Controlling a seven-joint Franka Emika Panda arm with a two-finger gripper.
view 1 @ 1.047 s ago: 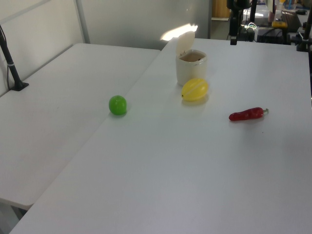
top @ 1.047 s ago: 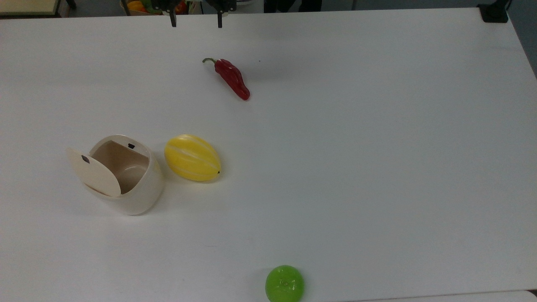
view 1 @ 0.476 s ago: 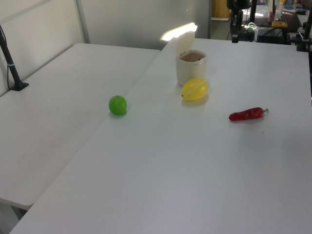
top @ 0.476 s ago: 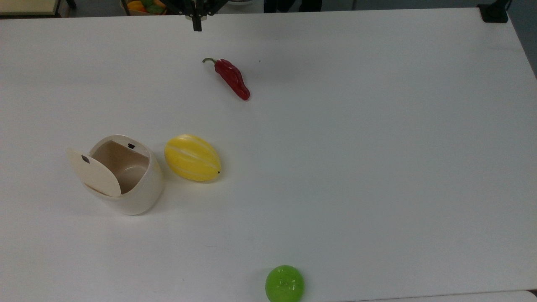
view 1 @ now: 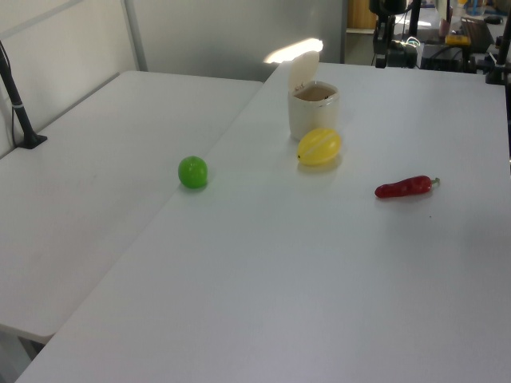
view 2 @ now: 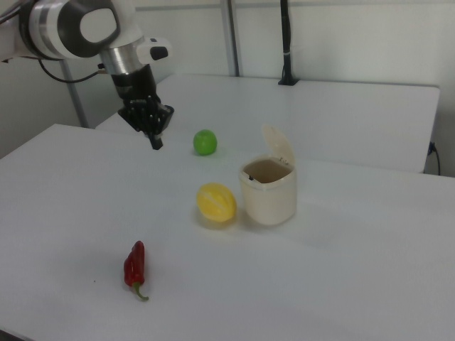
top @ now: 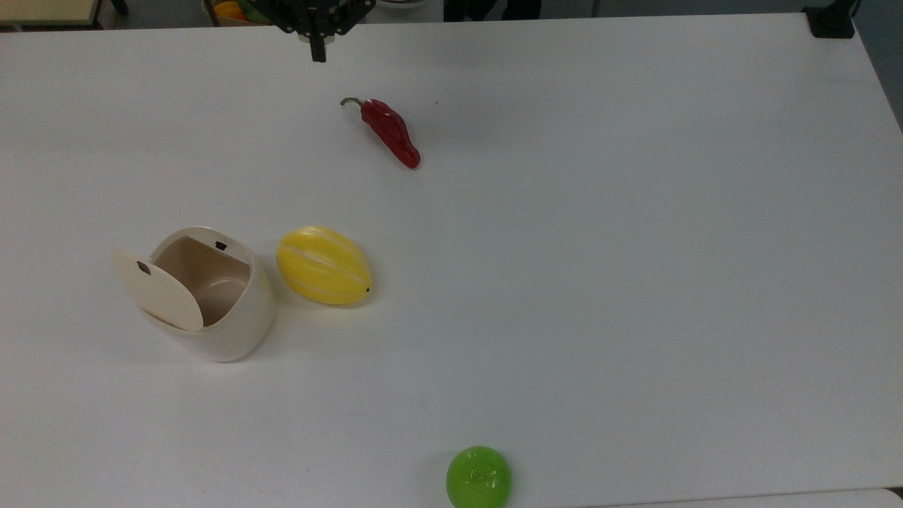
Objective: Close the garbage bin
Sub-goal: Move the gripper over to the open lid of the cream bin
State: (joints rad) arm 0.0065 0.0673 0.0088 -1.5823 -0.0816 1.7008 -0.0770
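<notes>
We see the garbage bin standing open on the white worktop, its lid raised, the yellow melon just beside it.

In the right view we see the end of the arm with its tool hanging above the worktop, well apart from the bin; the top view catches just the tool's tip at the far edge, fingers pressed together and holding nothing. The left view shows the lid standing upright. A red chili pepper and a green ball lie apart. A second ago the fingers stood wide; since then they have closed, and the tip has come slightly further over the worktop.
</notes>
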